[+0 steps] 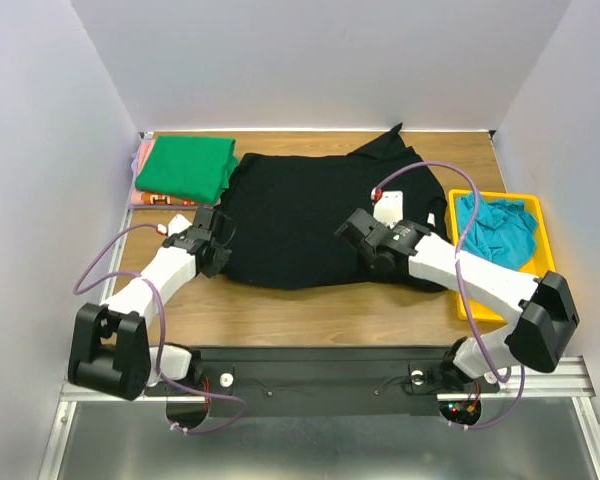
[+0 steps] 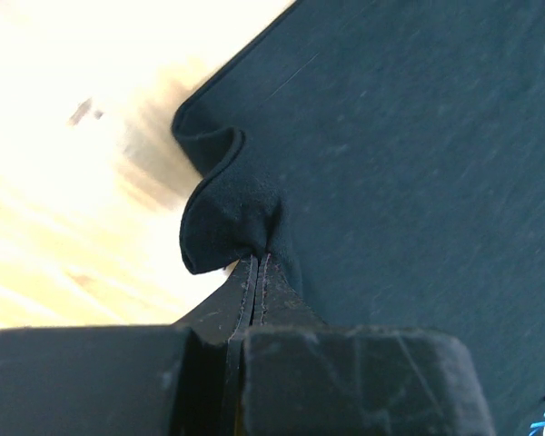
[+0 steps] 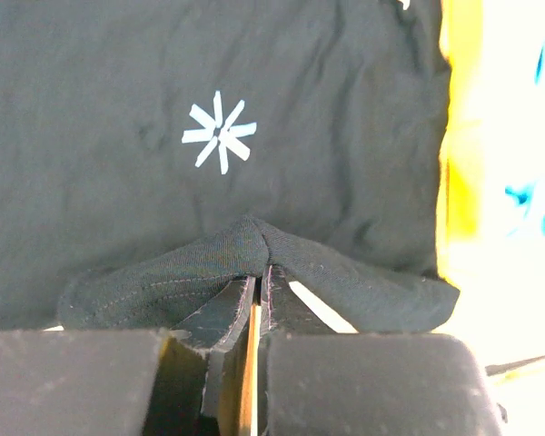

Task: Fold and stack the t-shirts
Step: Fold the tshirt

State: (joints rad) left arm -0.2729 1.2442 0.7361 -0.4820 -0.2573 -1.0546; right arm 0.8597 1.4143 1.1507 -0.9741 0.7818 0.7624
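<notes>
The black t-shirt [image 1: 300,215] lies spread across the middle of the table. My left gripper [image 1: 218,232] is shut on its left edge; the pinched fold [image 2: 232,222] shows in the left wrist view. My right gripper [image 1: 363,232] is shut on the shirt's near right part; its pinched hem [image 3: 254,250] shows in the right wrist view, below a white star print [image 3: 218,133]. The bright green t-shirt [image 1: 187,167] lies folded at the back left on the orange-pink t-shirt [image 1: 152,199]. The teal-blue t-shirt [image 1: 498,228] lies crumpled in the yellow tray [image 1: 536,215].
The yellow tray stands at the table's right edge, touching the black shirt's right side. White walls close in the left, back and right. Bare wooden table [image 1: 310,315] lies in front of the shirt. A white tag [image 1: 388,207] sits on the shirt near my right gripper.
</notes>
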